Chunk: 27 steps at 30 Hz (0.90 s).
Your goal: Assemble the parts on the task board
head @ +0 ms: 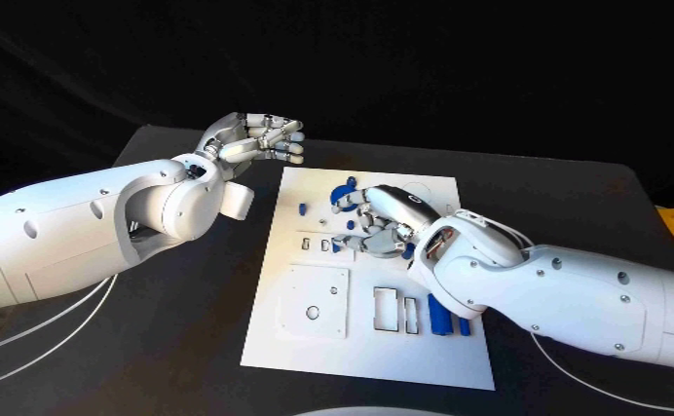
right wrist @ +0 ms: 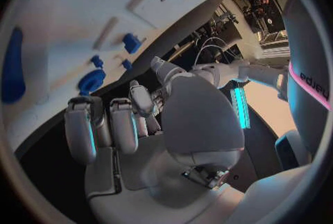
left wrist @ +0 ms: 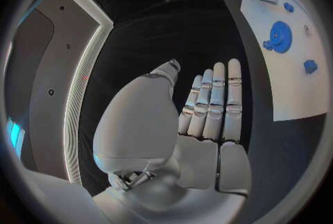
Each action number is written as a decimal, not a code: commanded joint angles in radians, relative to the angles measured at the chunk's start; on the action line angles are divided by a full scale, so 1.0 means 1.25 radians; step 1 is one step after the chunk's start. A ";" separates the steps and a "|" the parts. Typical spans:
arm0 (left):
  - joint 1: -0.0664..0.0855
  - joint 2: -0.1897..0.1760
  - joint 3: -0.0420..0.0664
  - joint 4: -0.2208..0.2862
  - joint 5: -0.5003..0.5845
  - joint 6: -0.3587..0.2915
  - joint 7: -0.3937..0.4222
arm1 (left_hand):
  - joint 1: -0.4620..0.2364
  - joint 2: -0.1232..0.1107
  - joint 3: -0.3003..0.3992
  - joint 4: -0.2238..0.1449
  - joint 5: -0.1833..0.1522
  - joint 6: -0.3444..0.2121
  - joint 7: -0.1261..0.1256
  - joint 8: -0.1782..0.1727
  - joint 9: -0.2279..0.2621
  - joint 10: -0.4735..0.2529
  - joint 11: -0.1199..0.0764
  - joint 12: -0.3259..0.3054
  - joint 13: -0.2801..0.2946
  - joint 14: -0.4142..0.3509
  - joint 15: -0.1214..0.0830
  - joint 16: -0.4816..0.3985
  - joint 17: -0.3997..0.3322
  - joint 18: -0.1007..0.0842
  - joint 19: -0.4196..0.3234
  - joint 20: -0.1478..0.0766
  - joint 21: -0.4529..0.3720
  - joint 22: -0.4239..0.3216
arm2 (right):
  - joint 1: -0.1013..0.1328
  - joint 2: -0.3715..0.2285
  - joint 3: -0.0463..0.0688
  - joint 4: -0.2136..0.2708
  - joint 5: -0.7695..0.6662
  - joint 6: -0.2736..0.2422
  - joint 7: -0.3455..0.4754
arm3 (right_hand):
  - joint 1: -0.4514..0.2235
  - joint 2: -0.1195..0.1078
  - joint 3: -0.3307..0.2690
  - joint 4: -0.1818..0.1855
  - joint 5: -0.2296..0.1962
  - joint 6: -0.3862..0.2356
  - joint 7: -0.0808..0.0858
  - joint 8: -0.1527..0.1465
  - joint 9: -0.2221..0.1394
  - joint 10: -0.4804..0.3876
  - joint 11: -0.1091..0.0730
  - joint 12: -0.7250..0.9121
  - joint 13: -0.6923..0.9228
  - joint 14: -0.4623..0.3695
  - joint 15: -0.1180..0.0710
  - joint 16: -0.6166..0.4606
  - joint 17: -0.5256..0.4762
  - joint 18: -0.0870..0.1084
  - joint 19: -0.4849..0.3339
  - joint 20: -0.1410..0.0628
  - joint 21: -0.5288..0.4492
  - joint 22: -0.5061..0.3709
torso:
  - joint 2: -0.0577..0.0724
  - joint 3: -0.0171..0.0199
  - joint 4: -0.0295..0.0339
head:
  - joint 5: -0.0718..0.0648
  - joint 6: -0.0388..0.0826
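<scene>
The black table carries the white rectangular task board, whose long axis runs away from the robot. The right arm reaches across the board's right edge, and its silver many-fingered right hand hovers low over the board's middle, fingers curled in toward the palm. The right wrist view shows nothing between them, so I judge that hand empty. The left hand hangs off the board, above the bare table just beyond the board's far left corner. Its fingers lie straight and side by side in the left wrist view, holding nothing.

The relation that counts: the round blue toothed gear lies on the board just beyond the right hand's fingertips, toward the far edge. The right hand is much the nearer; the left stands well apart from it.

Other pieces: a pair of long blue bars lies near the board's right edge, partly under the right forearm, their long axes along the board's. A small blue peg stands near the far left. Rectangular slots open beside the bars. The forearm itself could block a reach to the bars.
</scene>
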<state>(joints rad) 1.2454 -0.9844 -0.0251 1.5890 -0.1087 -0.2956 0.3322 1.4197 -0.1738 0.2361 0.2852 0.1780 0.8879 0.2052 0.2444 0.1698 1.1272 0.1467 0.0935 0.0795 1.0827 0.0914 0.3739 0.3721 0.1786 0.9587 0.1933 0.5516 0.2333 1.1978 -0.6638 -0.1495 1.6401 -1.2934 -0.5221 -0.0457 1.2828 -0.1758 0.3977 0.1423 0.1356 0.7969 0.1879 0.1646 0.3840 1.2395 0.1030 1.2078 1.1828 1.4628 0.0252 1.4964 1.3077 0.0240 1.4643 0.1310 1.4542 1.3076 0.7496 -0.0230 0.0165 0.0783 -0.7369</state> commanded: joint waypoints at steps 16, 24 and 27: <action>0.025 0.066 -0.001 -0.012 -0.604 0.271 -0.558 | -0.172 0.074 -0.125 0.008 0.003 0.047 -0.103 0.253 0.238 0.111 -0.115 0.657 0.576 0.286 -0.119 0.607 0.558 -0.082 0.317 -0.113 0.682 0.760 | 0.096 -0.205 0.003 -0.013 0.527 0.056 0.219 | 0.005 0.002 0.000 0.014 0.028 0.055 -0.018 0.064 0.018 -0.024 -0.019 -0.029 -0.039 0.045 -0.016 -0.021 0.049 0.016 -0.003 -0.014 -0.035 0.125 | -0.043 0.0195 -0.0064 | 0.007 -0.012; 0.049 0.131 -0.019 -0.034 -0.658 0.301 -0.683 | -0.212 0.094 -0.160 0.008 -0.001 0.022 -0.109 0.309 0.305 0.096 -0.119 0.709 0.622 0.286 -0.122 0.602 0.563 -0.083 0.313 -0.114 0.695 0.776 | 0.099 -0.213 0.003 -0.039 0.535 0.058 0.209 | 0.006 0.000 -0.001 0.015 0.039 0.046 -0.018 0.067 0.017 -0.026 -0.019 -0.031 -0.043 0.045 -0.016 -0.023 0.046 0.017 -0.004 -0.015 -0.038 0.123 | -0.048 0.0249 -0.0044 | 0.012 -0.019; 0.056 0.150 -0.025 -0.042 -0.670 0.303 -0.709 | -0.220 0.098 -0.166 0.009 -0.002 0.020 -0.109 0.314 0.312 0.094 -0.119 0.710 0.623 0.287 -0.122 0.602 0.564 -0.083 0.312 -0.114 0.695 0.777 | 0.099 -0.214 0.003 -0.043 0.532 0.057 0.205 | 0.006 -0.002 -0.001 0.015 0.043 0.041 -0.017 0.067 0.017 -0.028 -0.018 -0.033 -0.046 0.045 -0.016 -0.024 0.045 0.017 -0.006 -0.015 -0.041 0.121 | -0.049 0.0261 -0.0039 | 0.013 -0.021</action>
<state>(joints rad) 1.3087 -0.8067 -0.0550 1.5414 -0.8747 0.0330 -0.4410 1.1501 -0.0502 0.0337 0.2945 0.1780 0.9186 0.0697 0.6335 0.5578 1.2506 -0.0034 0.9761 0.8577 1.4400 -0.0535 1.1307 1.0758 0.0918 1.3491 0.0521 1.4146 1.2045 1.3215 -0.9308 -0.1459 1.5883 -0.6494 -0.4711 0.2038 1.2952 -0.1712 0.3959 0.1546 0.1840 0.8544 0.1635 0.2432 0.4048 1.2095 0.0821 1.1695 1.1255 1.4682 0.0122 1.4713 1.3075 0.0380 1.4589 0.1179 1.4058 1.3073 0.6913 0.0065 0.0098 0.0930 -0.7600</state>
